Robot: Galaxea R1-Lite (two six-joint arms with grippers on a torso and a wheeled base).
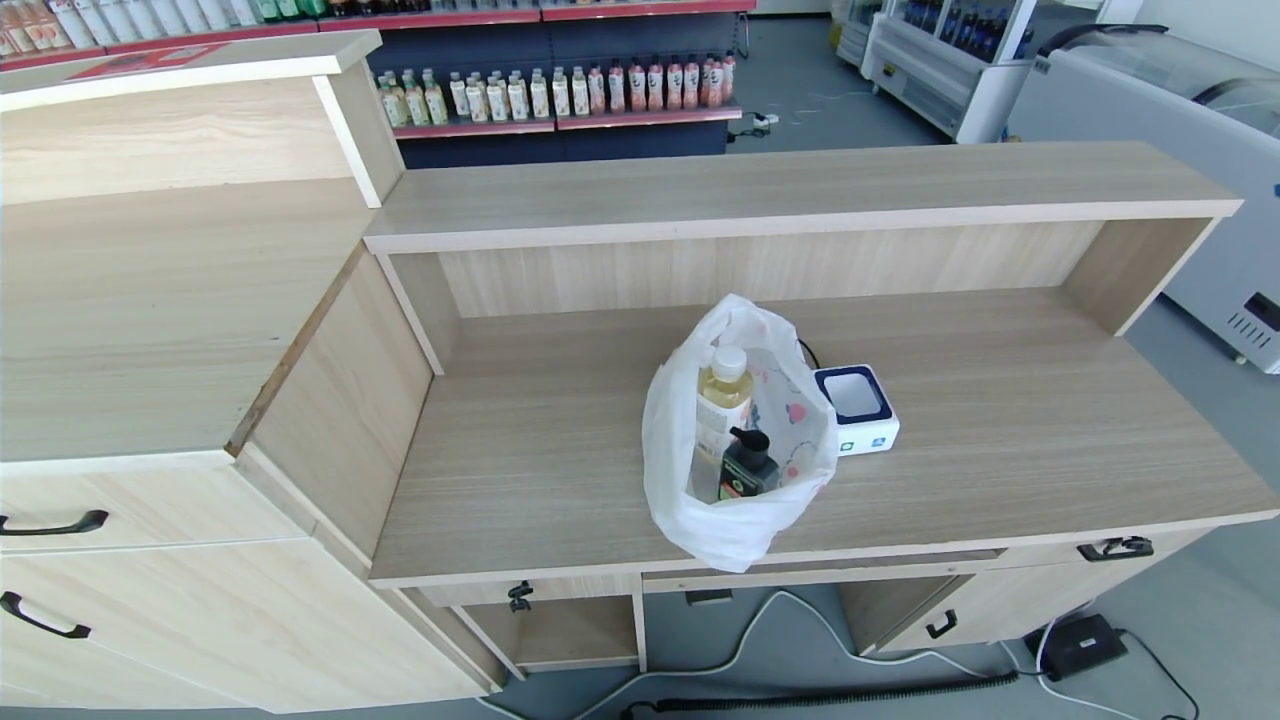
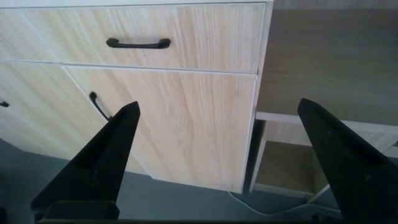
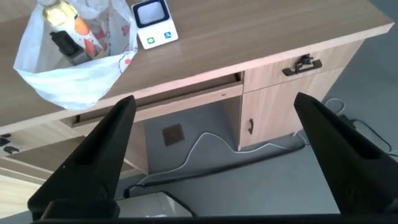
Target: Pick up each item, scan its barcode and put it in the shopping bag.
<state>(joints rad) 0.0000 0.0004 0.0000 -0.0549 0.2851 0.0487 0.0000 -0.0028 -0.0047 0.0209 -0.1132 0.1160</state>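
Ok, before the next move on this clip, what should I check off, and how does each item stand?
1. The shopping bag stands open on the counter: ok.
2. The pale bottle and dark pump bottle sit inside it: ok.
3. The scanner is beside the bag, window up: ok.
4. The left gripper is open and holds nothing: ok.
5. The right gripper is open and holds nothing: ok.
6. Both barcodes scanned: cannot tell.

white shopping bag with pink prints, yellow bottle with white cap, black pump bottle, white scanner with dark-blue frame, light wood-grain counter.
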